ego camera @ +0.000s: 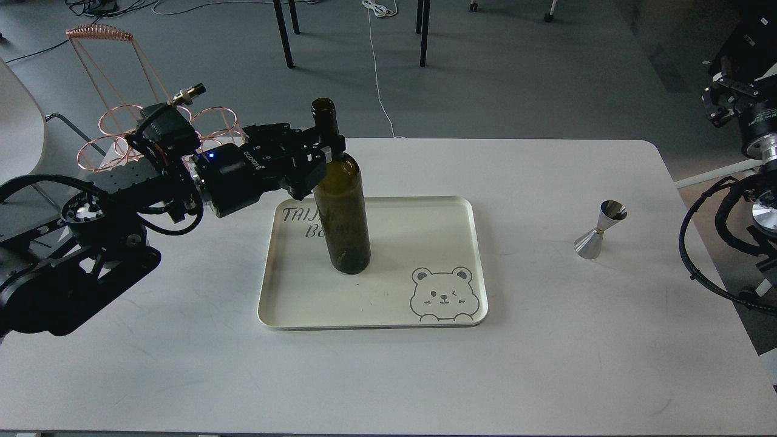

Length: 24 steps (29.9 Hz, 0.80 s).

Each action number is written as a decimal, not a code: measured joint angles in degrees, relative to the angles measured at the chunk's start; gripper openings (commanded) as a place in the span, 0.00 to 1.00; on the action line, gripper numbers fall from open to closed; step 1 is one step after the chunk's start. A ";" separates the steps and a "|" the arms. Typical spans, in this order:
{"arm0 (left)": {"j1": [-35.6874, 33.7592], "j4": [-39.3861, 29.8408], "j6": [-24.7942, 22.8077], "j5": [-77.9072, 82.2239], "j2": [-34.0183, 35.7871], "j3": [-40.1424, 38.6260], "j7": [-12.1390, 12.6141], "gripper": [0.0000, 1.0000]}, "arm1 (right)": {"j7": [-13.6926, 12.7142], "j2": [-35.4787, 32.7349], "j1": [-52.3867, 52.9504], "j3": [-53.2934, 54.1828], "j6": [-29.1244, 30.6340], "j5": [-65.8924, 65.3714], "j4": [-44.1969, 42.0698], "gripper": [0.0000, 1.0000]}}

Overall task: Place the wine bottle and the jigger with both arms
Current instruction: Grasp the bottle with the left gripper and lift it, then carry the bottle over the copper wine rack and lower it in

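Note:
The dark green wine bottle [346, 206] stands on the cream tray [419, 243], in its left half, leaning slightly left. My left gripper [331, 145] comes in from the left and is shut on the bottle's neck just above the shoulder. The silver jigger [600, 230] stands upright on the white table, to the right of the tray and apart from both arms. My right arm is at the far right edge, off the table; its dark end [722, 100] is too unclear to tell apart the fingers.
A copper wire glass rack [121, 130] stands behind my left arm at the table's back left. The tray has a bear drawing [441, 294] at its front right corner. Chair legs and cables lie on the floor beyond the table.

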 measured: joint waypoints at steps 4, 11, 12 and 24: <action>0.00 -0.13 0.25 0.00 0.00 0.00 0.01 0.21 | 0.00 0.00 -0.01 -0.11 0.00 -0.02 0.00 0.98; -0.67 -1.44 2.17 -0.28 1.80 -0.67 0.02 0.14 | 0.00 -0.13 0.01 -0.21 0.00 -0.02 0.02 0.98; -0.80 -1.97 2.72 -0.43 2.65 -0.97 0.02 0.14 | 0.00 -0.23 0.02 -0.22 0.00 -0.02 0.02 0.98; -6.21 -4.74 5.97 -6.57 17.47 -0.84 -1.20 0.14 | 0.00 -1.08 0.19 -0.41 0.00 -0.12 -0.08 0.98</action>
